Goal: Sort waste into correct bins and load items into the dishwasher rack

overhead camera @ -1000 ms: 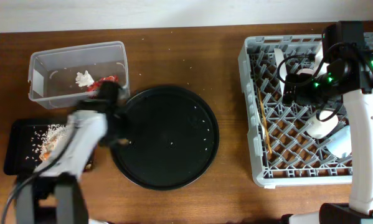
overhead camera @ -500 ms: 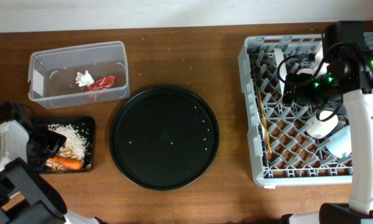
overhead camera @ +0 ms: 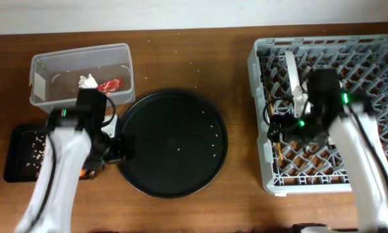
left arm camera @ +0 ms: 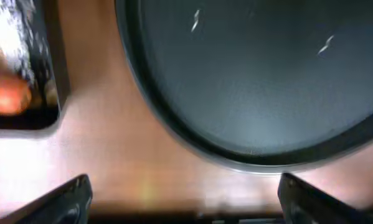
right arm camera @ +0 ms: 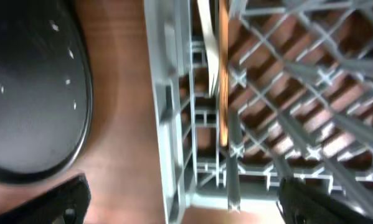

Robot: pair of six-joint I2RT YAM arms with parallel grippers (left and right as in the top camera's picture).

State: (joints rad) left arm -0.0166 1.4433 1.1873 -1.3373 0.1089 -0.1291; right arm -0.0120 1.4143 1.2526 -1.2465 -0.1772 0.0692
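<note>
The clear tub point(overhead camera: 45, 68) holds a white tissue point(overhead camera: 86, 81) and a red wrapper point(overhead camera: 109, 85). The shallow black tray point(overhead camera: 15, 162) carries pale food scraps point(overhead camera: 33, 147); the left wrist view shows its corner with an orange carrot point(left arm camera: 5, 99). My left gripper point(overhead camera: 113, 150) point(left arm camera: 186, 202) hangs open over bare table between this tray and the round tray, holding nothing. The grey dishwasher rack point(overhead camera: 262, 71) point(right arm camera: 167, 112) holds a white fork point(overhead camera: 292, 71) point(right arm camera: 206, 43) and a chopstick point(overhead camera: 279, 152) point(right arm camera: 222, 74). My right gripper point(overhead camera: 278, 129) point(right arm camera: 189, 205) stands open over the rack's left wall.
A large round black tray point(overhead camera: 171, 142) point(left arm camera: 254, 81) point(right arm camera: 30, 93) with a few rice grains lies mid-table. A strip of bare wood separates it from the rack. My right arm covers the rack's middle and lower right.
The left gripper has opened and swung from the far left to the gap beside the round tray. The right arm has moved from the rack's back right to its left side.
</note>
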